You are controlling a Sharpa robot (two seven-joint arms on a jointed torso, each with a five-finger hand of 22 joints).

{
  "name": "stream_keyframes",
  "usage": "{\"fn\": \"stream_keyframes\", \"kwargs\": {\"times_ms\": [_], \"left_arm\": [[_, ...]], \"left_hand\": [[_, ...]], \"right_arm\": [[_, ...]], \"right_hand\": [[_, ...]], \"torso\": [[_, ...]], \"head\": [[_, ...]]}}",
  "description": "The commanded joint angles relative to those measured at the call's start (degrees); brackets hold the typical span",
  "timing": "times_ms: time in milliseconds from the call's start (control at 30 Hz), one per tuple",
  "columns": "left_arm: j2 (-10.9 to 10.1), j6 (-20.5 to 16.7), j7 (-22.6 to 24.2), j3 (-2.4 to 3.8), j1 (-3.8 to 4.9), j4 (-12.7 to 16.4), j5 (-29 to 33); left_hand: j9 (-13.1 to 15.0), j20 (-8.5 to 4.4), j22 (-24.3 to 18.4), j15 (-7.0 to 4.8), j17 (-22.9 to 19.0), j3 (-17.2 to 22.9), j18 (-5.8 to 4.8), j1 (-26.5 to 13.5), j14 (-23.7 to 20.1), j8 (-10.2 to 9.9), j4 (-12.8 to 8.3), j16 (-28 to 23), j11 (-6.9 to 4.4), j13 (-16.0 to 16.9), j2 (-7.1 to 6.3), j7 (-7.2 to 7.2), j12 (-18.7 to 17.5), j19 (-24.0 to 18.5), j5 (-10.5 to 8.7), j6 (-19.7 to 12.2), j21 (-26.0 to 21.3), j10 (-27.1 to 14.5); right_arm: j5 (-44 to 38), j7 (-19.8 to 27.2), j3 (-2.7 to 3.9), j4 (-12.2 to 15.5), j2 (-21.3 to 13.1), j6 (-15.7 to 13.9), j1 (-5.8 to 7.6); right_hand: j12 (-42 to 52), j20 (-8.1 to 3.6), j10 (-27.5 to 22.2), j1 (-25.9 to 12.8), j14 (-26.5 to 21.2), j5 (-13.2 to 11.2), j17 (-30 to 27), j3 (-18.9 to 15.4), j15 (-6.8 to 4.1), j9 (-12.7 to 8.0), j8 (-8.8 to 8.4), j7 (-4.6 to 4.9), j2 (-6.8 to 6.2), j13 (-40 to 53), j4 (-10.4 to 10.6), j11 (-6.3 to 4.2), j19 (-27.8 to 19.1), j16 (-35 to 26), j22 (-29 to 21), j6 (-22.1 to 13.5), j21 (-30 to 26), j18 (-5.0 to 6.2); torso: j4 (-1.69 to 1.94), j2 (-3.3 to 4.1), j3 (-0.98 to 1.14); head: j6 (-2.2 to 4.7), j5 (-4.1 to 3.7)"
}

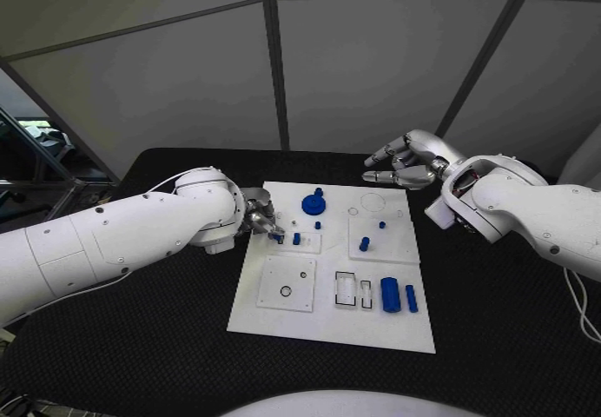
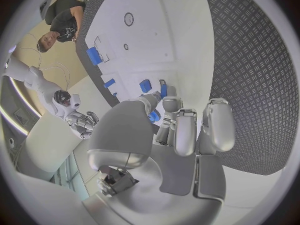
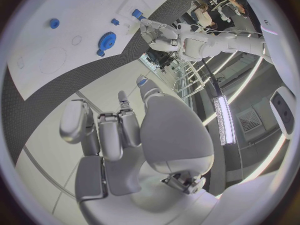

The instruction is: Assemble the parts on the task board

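The task board (image 1: 282,317), a white plate, lies lengthwise in the middle of the black table (image 1: 501,330). The left hand (image 1: 262,217) sits at the board's left edge, about level with its upper third, fingers drawn together on a small blue part (image 1: 275,235) pinched at the fingertips; the left wrist view shows the same blue piece (image 2: 154,116) between thumb and fingers. Just beside it stand two short blue pegs (image 1: 297,238), and a blue gear (image 1: 313,205) sits a little farther up the board. The right hand (image 1: 403,163) hovers above the table past the board's far right corner, well apart from every part, fingers loosely curled and apart, holding nothing. Near the board's right side stand another blue peg (image 1: 365,244) and, lower, a blue cylinder (image 1: 390,294) beside a slimmer blue bar (image 1: 412,298). Two rectangular recesses (image 1: 352,290) lie just left of the cylinder. Bare table surrounds the board on all sides.
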Motion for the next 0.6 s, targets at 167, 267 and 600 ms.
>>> {"fn": "stream_keyframes", "kwargs": {"times_ms": [167, 267, 600], "left_arm": [[0.0, 1.0, -0.6, -0.03, -0.08, 0.0, -2.7], [0.1, 1.3, -0.7, -0.07, -0.09, 0.0, -2.8], [0.3, 1.9, -0.7, -0.27, -0.10, 0.4, -2.9]], "left_hand": [[0.2, -0.26, 2.8, -0.36, 8.9, 7.1, 0.24, -1.0, 3.5, 0.7, -5.6, 0.4, -0.06, 0.0, -0.57, -0.49, 0.2, 0.4, 0.27, -0.2, 0.2, 0.7], [0.2, -0.27, 2.8, -0.37, 8.9, 7.3, 0.25, -1.2, 3.5, 0.8, -5.7, 0.3, -0.07, 0.1, -0.63, -0.50, 0.3, 0.4, 0.27, -0.2, 0.2, 0.8], [0.3, -0.28, 2.8, -0.37, 8.9, 7.7, 0.25, -1.4, 3.5, 0.9, -5.7, 0.4, -0.08, 0.0, -0.74, -0.51, 0.3, 0.4, 0.26, -0.2, 0.2, 0.8]], "right_arm": [[-0.1, 0.3, 0.03, 0.0, -0.1, 0.3, 0.09], [-0.1, 0.3, 0.03, 0.0, -0.1, 0.3, 0.09], [-0.1, 0.3, 0.03, 0.0, -0.1, 0.5, 0.09]], "right_hand": [[-0.3, -0.07, -0.3, -0.2, 4.3, -0.3, 8.0, 0.0, -0.11, 0.0, -0.36, -0.02, 0.20, 4.9, 0.4, 0.07, -0.5, -0.2, -0.1, -0.2, -0.3, 0.87], [-0.3, -0.07, -0.3, -0.2, 4.3, -0.3, 8.0, 0.0, -0.11, 0.0, -0.36, -0.02, 0.20, 4.9, 0.4, 0.07, -0.5, -0.2, -0.1, -0.2, -0.3, 0.87], [-0.3, -0.07, -0.3, -0.2, 4.3, -0.3, 8.0, 0.0, -0.11, 0.0, -0.36, -0.02, 0.20, 4.9, 0.4, 0.07, -0.5, -0.2, -0.1, -0.2, -0.3, 0.87]], "torso": [[-0.01, -0.02, 0.03], [0.00, -0.03, 0.02], [0.02, -0.05, 0.02]], "head": [[-0.25, 0.00], [-0.29, 0.04], [-0.38, -0.04]]}}
